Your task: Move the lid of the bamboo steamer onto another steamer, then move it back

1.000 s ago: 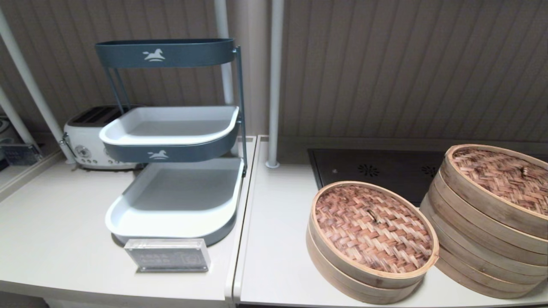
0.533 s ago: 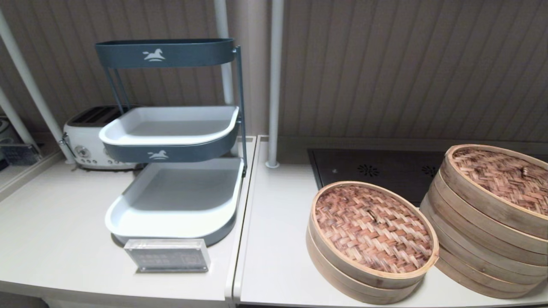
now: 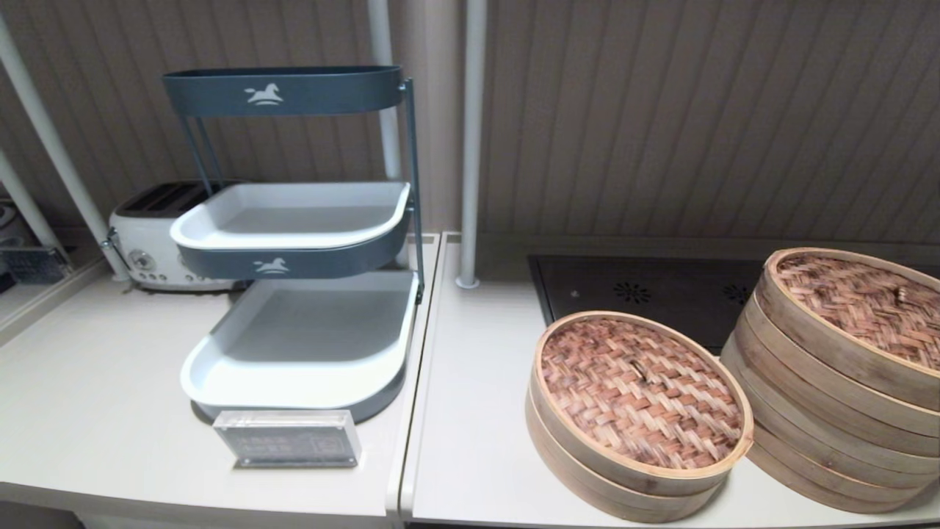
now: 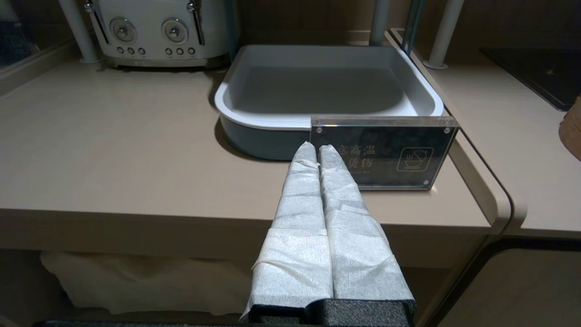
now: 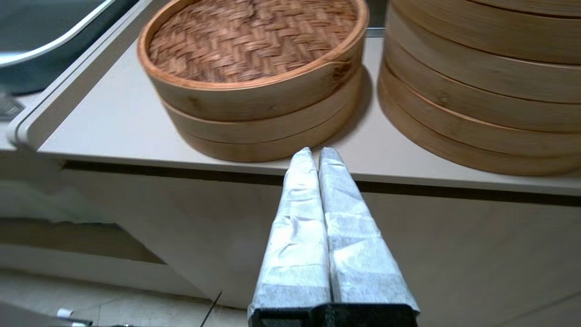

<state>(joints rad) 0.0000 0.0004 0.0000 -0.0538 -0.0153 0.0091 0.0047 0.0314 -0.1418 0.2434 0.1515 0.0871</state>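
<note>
The bamboo steamer lid, reddish-brown weave with a thin dark loop at its centre, lies on a low steamer base at the counter's front right. It also shows in the upper left of the right wrist view. To its right stands the tall steamer of several stacked tiers, topped by its own woven lid with a pale knob. My right gripper is shut and empty, just off the counter's front edge, before the gap between both steamers. My left gripper is shut and empty, in front of the left counter. Neither gripper shows in the head view.
A dark three-tier rack with white trays stands on the left counter, a clear acrylic sign before it and a white toaster behind. A black hob lies behind the steamers. Two white poles rise at the back.
</note>
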